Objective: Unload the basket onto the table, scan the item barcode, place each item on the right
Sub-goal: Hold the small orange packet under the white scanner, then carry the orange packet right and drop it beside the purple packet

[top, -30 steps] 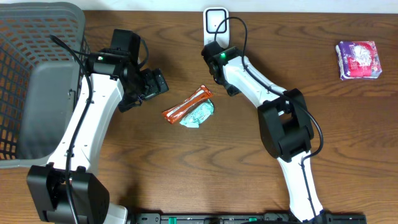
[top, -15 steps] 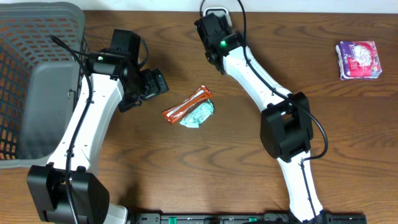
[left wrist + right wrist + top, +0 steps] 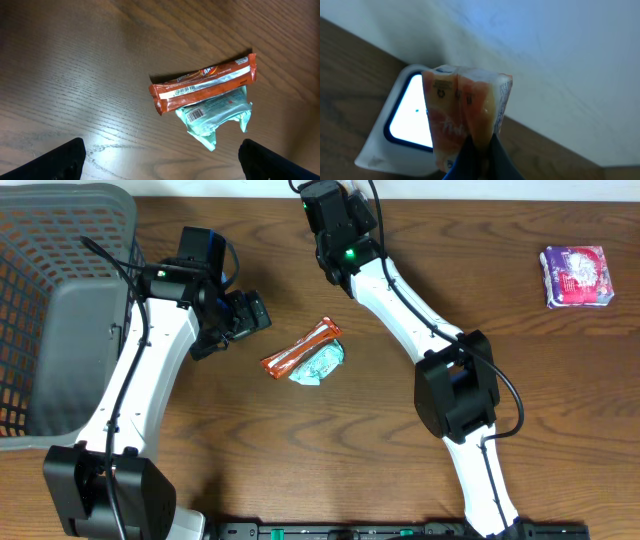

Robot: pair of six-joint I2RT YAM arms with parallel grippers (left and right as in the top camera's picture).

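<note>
- Right wrist view: the right gripper [image 3: 479, 148] is clenched on the lower edge of a small orange-and-white pouch [image 3: 465, 112], which stands upright above the fingers [image 3: 468, 161].
- The pouch is held close in front of a white scanner [image 3: 380, 150]. It covers the right part of the scanner's lit window; I cannot tell whether the two touch.
- The scanner stands at the far edge of the table [image 3: 345, 65], against a pale wall [image 3: 560, 60].
- Overhead, the right gripper [image 3: 327, 208] reaches to the far table edge near the middle. From there it hides both pouch and scanner.
- The left gripper [image 3: 243, 318] is released, jaws spread wide and holding nothing. It hangs just left of two packets in the middle of the table [image 3: 560, 400].
- In the left wrist view its fingertips [image 3: 65, 159] frame bare wood.
- An orange bar [image 3: 205, 85] lies barcode up, its long edge overlapping a teal packet [image 3: 215, 116], whose barcode also shows.
- A grey basket [image 3: 40, 240] sits at the far left.
- A purple packet [image 3: 577, 276] lies alone at the far right, well apart from both arms.
</note>
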